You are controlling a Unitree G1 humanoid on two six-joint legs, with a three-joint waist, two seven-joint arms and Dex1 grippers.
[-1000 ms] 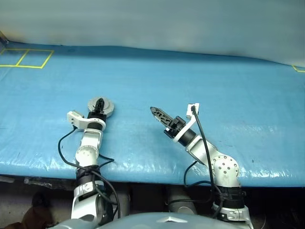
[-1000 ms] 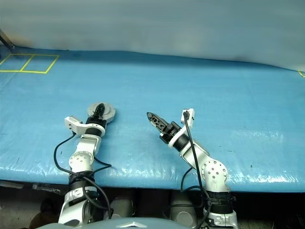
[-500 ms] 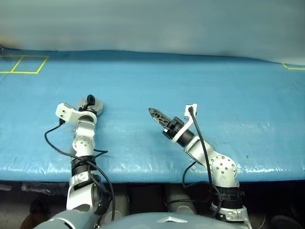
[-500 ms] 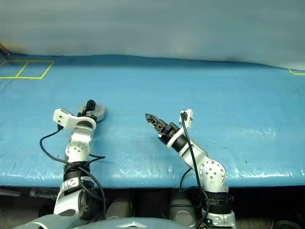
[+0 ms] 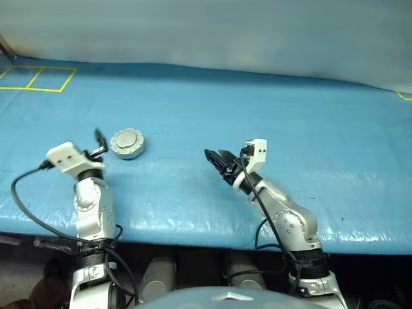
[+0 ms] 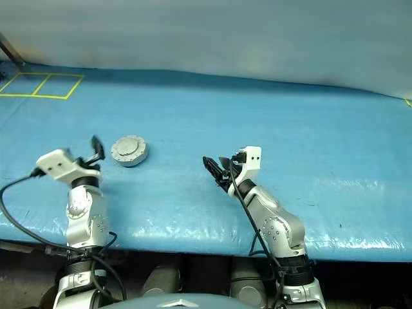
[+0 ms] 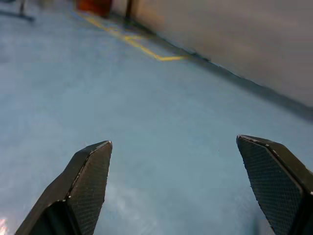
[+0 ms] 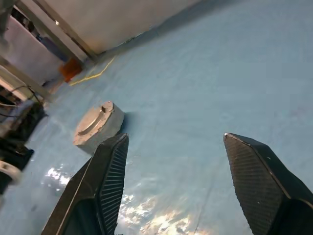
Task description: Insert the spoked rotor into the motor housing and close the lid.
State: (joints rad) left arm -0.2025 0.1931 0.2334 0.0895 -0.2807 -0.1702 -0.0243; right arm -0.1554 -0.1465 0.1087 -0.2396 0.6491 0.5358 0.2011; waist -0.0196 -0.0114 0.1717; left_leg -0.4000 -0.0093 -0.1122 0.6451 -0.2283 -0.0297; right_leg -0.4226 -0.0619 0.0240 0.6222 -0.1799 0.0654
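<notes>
The motor housing [image 5: 127, 143] sits on the blue table as a short round silver puck, with the lid [image 6: 129, 149] lying flat on top, plain grey face with bumps upward. It also shows in the right wrist view as a grey puck [image 8: 98, 127]. The spoked rotor is hidden. My left gripper [image 5: 98, 145] hangs open just left of the housing, apart from it, and its fingers [image 7: 90, 171] stand wide with nothing between them. My right gripper [image 5: 219, 161] is open and empty right of the housing, pointing towards it across a stretch of table.
Yellow tape squares [image 5: 38, 78] mark the table's far left corner, and a yellow tape corner [image 5: 404, 94] shows at the far right. A pale wall runs behind the table. The table's front edge [image 5: 193, 226] runs just under both arms.
My left gripper has opened, rolled, and drawn up and left off the top of the housing, leaving the closed lid uncovered. My right wrist has rolled. The camera shifted slightly.
</notes>
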